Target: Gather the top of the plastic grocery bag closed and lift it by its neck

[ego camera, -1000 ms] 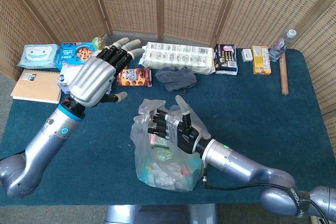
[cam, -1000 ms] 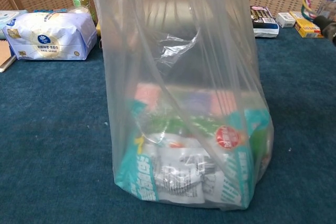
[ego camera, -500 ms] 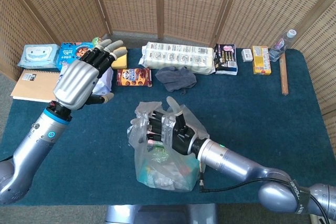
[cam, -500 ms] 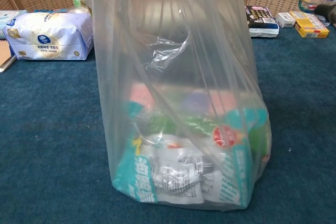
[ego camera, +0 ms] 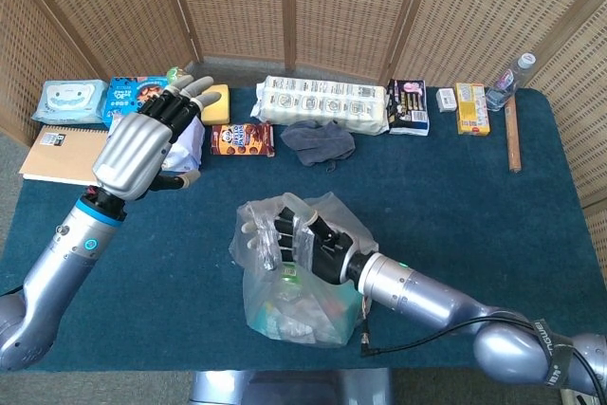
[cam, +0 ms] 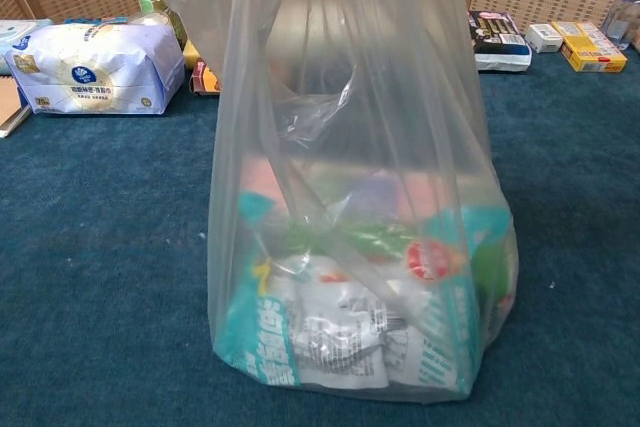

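Your right hand (ego camera: 289,239) grasps the top of the bag (cam: 360,277), which stands on the table (ego camera: 474,196), so bring your released left hand (ego camera: 142,144) down and squeeze the neck tight before lifting.

Right hand (ego camera: 289,239) seemingly grips bag (ego camera: 303,301).

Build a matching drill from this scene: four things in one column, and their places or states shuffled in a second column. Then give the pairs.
Things
1. left hand
2. right hand
3. plastic bag
4. water bottle

Places or states
A. stands on the table, full of packets
B. raised, holds nothing, fingers apart
C. far corner of the table
D. grips the bag's top

Pairs: 1-B, 2-D, 3-A, 4-C
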Controlling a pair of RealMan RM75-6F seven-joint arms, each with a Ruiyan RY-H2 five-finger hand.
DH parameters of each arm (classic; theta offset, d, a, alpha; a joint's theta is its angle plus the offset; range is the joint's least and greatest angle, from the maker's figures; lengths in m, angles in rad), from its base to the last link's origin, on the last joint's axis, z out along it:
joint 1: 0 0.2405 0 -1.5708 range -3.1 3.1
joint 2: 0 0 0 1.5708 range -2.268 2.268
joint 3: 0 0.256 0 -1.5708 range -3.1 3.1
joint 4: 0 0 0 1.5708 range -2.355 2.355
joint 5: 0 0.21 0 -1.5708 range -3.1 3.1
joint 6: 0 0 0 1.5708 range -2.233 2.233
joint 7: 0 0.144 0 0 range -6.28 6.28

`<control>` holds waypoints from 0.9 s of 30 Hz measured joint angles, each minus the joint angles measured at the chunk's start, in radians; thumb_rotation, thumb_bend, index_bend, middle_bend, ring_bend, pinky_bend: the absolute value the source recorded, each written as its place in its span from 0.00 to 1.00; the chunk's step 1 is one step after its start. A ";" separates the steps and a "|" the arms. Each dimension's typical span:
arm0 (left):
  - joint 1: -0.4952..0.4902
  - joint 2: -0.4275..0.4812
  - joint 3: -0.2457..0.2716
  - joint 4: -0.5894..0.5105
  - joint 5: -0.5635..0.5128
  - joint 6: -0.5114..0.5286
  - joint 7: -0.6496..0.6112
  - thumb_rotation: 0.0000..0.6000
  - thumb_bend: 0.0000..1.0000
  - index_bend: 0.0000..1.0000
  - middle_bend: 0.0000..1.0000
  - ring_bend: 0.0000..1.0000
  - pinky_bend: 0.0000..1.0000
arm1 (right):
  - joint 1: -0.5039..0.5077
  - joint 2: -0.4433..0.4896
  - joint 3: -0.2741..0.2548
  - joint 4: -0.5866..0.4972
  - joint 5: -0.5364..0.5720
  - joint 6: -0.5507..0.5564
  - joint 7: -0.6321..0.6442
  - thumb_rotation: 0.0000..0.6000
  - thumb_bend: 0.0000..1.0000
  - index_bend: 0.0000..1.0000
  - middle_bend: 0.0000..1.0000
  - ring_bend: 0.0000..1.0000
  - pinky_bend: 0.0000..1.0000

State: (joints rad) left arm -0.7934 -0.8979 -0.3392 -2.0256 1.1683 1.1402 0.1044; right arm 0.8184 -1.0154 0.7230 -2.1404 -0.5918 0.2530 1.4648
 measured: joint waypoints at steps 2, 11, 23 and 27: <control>0.003 -0.002 0.001 0.002 0.001 -0.002 -0.002 1.00 0.00 0.09 0.07 0.00 0.14 | -0.001 0.005 0.006 0.002 0.027 -0.001 -0.015 0.64 0.18 0.33 0.43 0.45 0.61; 0.007 -0.008 -0.005 0.003 0.000 -0.009 0.000 1.00 0.00 0.08 0.07 0.00 0.14 | -0.047 -0.034 0.058 0.002 0.046 0.022 -0.080 0.63 0.21 0.24 0.31 0.26 0.23; 0.007 -0.015 -0.010 -0.002 0.017 -0.014 0.012 1.00 0.00 0.08 0.07 0.00 0.14 | -0.089 -0.068 0.094 0.007 0.067 0.045 -0.147 0.64 0.22 0.22 0.29 0.26 0.21; 0.008 -0.016 -0.013 -0.006 0.021 -0.012 0.016 1.00 0.00 0.08 0.07 0.00 0.14 | -0.103 -0.076 0.108 0.011 0.063 0.030 -0.168 0.64 0.23 0.22 0.29 0.26 0.20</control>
State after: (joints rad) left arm -0.7857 -0.9143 -0.3517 -2.0319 1.1893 1.1277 0.1207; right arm 0.7149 -1.0913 0.8308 -2.1293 -0.5286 0.2828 1.2966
